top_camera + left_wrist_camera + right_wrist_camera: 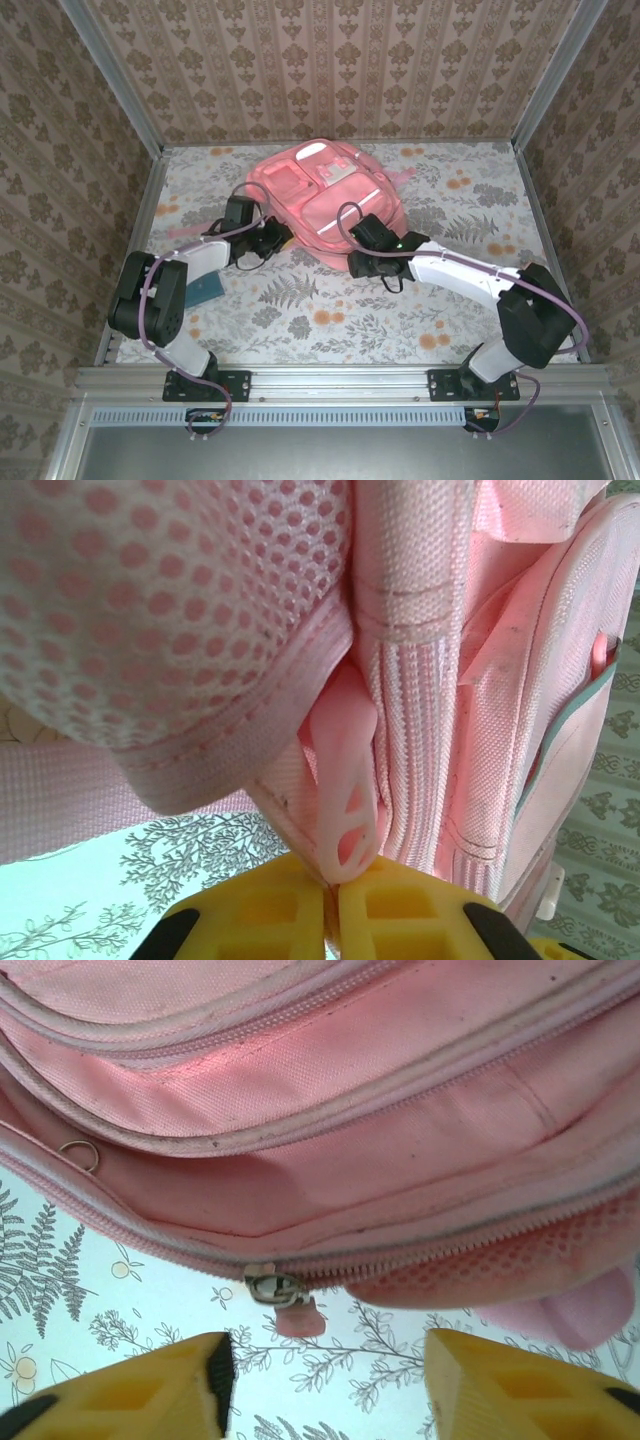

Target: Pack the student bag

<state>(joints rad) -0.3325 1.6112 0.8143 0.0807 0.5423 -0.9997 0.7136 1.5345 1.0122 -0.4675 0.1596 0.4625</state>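
Student bag (325, 195) lies flat on the table (330, 320), at the middle of the far edge, front pockets up. Both arms reach in to its near side. Left gripper (332, 895) is at the bag's near-left corner, its yellow fingers (265, 915) pressed together with the tip of a pale pink tab (342, 780) pinched at their seam. The tab hangs from a seam between the mesh panel (170, 610) and woven pink fabric. Right gripper (330, 1380) sits just off the bag's near edge, jaws spread apart and holding nothing, floral tabletop visible between them. Just ahead of it is a metal zip slider (268, 1287) with a small pink pull (300, 1318) on the lowest zip line, not touched by either finger. A small metal ring (78, 1152) hangs off the bag's left part in the right wrist view. A teal flat item (208, 290) lies under the left arm near the table's left edge; cannot tell what it is.
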